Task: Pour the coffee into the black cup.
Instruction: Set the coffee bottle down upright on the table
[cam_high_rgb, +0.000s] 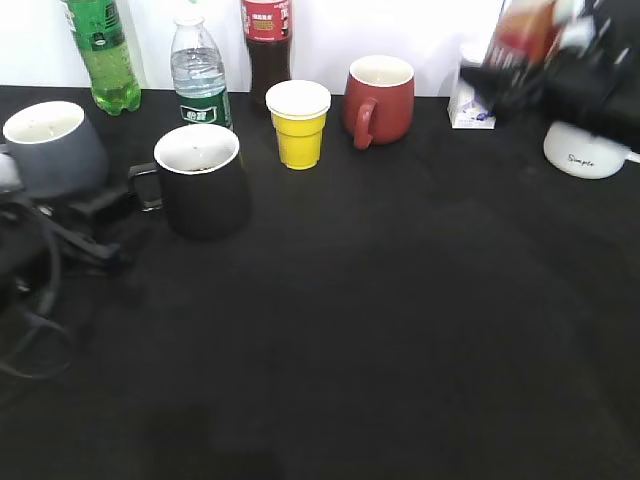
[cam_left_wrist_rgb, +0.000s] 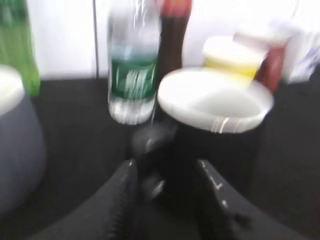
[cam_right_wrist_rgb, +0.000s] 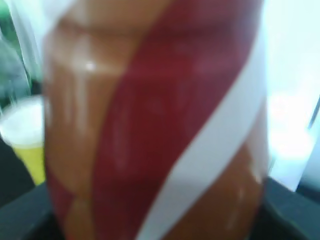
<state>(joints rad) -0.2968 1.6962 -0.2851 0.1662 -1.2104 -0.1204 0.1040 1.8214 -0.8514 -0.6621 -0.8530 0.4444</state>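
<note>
The black cup, white inside, stands at the left of the black table, handle pointing left. My left gripper is at that handle. In the blurred left wrist view its two fingers lie on either side of the handle with a gap, and the cup is right in front. My right gripper is raised at the far right, shut on the coffee bottle, which is tilted and blurred. In the right wrist view the bottle's brown, red and white swirl label fills the frame and hides the jaws.
A grey mug stands left of the black cup. Behind are a green bottle, a water bottle, a cola bottle, a yellow cup and a red mug. A white carton and a white cup are at the right.
</note>
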